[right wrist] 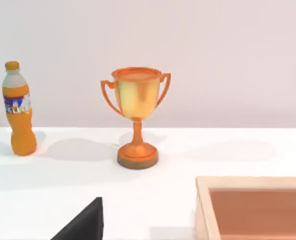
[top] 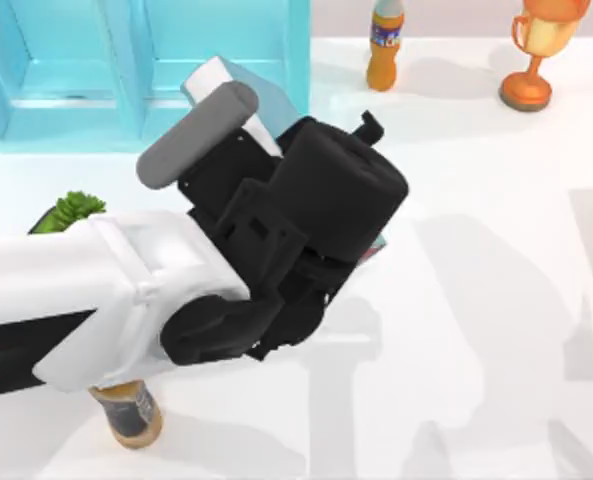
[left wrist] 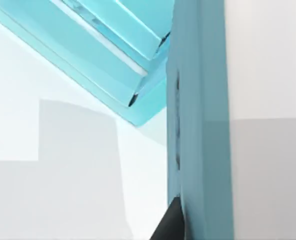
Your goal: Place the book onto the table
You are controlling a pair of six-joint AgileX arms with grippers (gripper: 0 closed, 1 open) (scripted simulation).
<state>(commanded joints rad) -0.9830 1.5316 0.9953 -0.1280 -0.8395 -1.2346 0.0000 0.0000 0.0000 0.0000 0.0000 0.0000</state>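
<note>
While the left arm is being stretched across the bench [top: 476, 330] from the top view's left, its end effector [top: 361, 215] is being hidden from above under the black wrist housing, just in front of the cyan shelf unit [top: 76, 70]. The book [left wrist: 200, 125] is being seen right against the left wrist camera, standing on edge, with a dark fingertip [left wrist: 170, 225] touching its teal cover; the end effector is judged to be clamped on the book. A white and teal corner of it is also poking out beyond the wrist, toward the shelf.

As a thick hardcover, the book is judged stiff, fairly heavy and smooth-faced, best held across both covers near the spine.

Farther off beyond the end effector, an orange bottle [top: 384, 45] and a trophy [top: 538, 50] are standing. A green plant [top: 68, 212] and a brown bottle [top: 128, 412] are sitting beside and beneath the arm. Open bench beside the end effector is offering room.

The right end effector's fingers cannot be judged; a wooden box [right wrist: 255, 207] is lying near it.
</note>
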